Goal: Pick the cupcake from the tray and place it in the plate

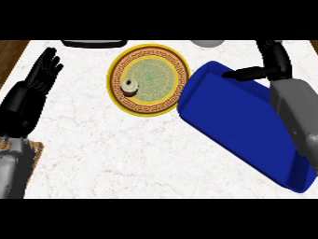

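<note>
The white marbled counter top carries everything, with brown wooden floor showing past its far corners. Largest on it is the deep blue rectangular tray, lying slantwise at the right from the far middle down to the near right edge; its bed looks bare, which fits a tray that has given up its load. Just left of it, edge to edge with the tray's far corner or slightly overlapped by it, sits the round yellow plate with a patterned green centre. The robot's right hand is above the tray's far end, thumb stretched leftward and fingers straight up toward the far edge, holding nothing; I judge it is placed there because it has let go and is clear of the plate. The left hand rests at the far left, fingers extended and apart, out of the way and not needed. Smallest is the small brown cupcake with pale frosting, standing on the left part of the plate, so the placing appears done
</note>
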Controlling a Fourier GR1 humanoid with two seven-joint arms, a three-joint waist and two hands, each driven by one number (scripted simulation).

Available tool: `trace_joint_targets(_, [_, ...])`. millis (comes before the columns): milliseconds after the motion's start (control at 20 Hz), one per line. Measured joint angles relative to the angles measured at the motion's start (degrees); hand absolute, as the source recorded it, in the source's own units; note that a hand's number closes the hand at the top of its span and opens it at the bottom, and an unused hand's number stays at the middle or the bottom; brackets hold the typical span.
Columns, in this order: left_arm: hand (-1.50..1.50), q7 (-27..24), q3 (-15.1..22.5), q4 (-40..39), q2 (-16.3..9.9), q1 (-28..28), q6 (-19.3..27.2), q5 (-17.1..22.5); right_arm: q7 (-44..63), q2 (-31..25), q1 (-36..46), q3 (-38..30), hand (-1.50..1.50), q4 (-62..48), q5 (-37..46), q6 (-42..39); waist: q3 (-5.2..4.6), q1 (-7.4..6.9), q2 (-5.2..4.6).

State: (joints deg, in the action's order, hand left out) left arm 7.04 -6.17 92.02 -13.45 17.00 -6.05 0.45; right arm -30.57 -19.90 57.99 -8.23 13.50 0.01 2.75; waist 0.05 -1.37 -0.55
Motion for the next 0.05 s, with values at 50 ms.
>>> trace_joint_targets(50, [0.0, -0.2, -0.1, -0.3, -0.1, -0.1, -0.4, 0.2, -0.8, -0.9, -0.3, -0.1, -1.5, -0.2, 0.1, -0.4, 0.01, -0.08, -0.05])
